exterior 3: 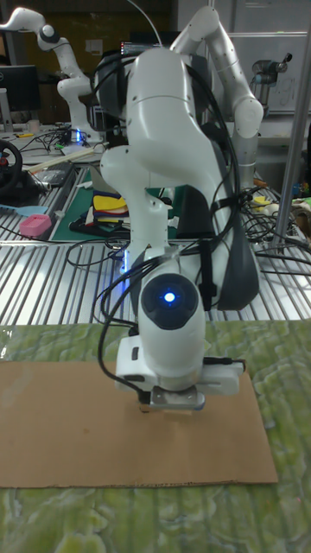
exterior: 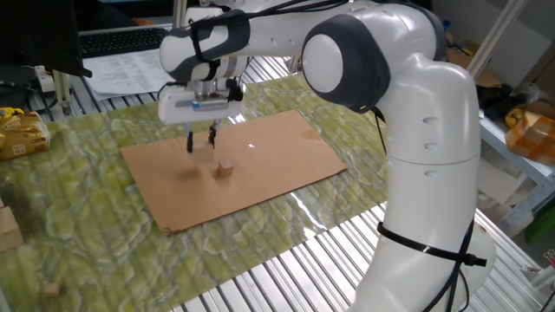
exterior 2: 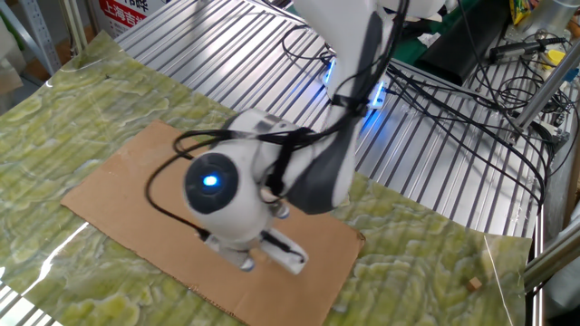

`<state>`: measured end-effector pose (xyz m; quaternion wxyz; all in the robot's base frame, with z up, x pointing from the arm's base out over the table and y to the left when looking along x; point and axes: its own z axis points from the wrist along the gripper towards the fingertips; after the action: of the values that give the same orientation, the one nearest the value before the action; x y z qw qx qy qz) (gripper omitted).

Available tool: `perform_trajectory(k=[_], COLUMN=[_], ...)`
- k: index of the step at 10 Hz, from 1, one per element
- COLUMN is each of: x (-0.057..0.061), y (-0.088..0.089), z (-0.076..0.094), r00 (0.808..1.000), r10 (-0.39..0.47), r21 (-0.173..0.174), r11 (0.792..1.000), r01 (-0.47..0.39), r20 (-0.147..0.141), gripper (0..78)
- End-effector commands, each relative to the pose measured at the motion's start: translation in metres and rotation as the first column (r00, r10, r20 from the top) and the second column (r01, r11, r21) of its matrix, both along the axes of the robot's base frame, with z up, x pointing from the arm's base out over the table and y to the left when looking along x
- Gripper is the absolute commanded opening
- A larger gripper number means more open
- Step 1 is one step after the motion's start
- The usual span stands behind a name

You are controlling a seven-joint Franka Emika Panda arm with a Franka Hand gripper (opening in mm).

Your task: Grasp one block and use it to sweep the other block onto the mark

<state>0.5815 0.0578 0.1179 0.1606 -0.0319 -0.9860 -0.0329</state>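
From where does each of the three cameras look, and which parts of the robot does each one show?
One fixed view: beside the robot, facing the cardboard; shows base, arm, gripper, smaller block.
The other fixed view: high above, looking down; the wrist hides the block in the gripper.
Tall fixed view: low, facing the robot's front; wrist and body.
All share the cardboard and wrist.

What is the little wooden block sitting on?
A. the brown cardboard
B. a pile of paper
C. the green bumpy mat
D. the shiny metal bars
A: in one fixed view the little block rests on the brown cardboard, a short way from the gripper, with the green mat around the cardboard's edges.
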Motion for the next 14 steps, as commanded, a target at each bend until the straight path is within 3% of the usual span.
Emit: perform_trajectory(k=[1,2,3,6,8,10,14], x=[-0.023,-0.029,-0.031,-0.037,-0.039,-0.041,-0.053], y=[0.020,0.019,0.019,0.014,0.010,0.000,0.000], z=[0.002,0.003,0.003,0.006,0.004,0.002,-0.003], r00=[0.998,0.998,0.998,0.993,0.993,0.988,0.974], r10=[0.031,0.034,0.030,-0.050,-0.058,-0.081,-0.152], r21=[-0.037,-0.068,-0.073,-0.148,-0.163,-0.177,-0.213], r11=[0.999,0.997,0.997,0.988,0.986,0.983,0.970], r01=[-0.033,-0.038,-0.034,0.035,0.040,0.057,0.116], r20=[-0.057,-0.054,-0.052,-0.104,-0.106,-0.133,-0.166], gripper=[1.2,1.2,1.2,1.2,1.2,1.2,1.2])
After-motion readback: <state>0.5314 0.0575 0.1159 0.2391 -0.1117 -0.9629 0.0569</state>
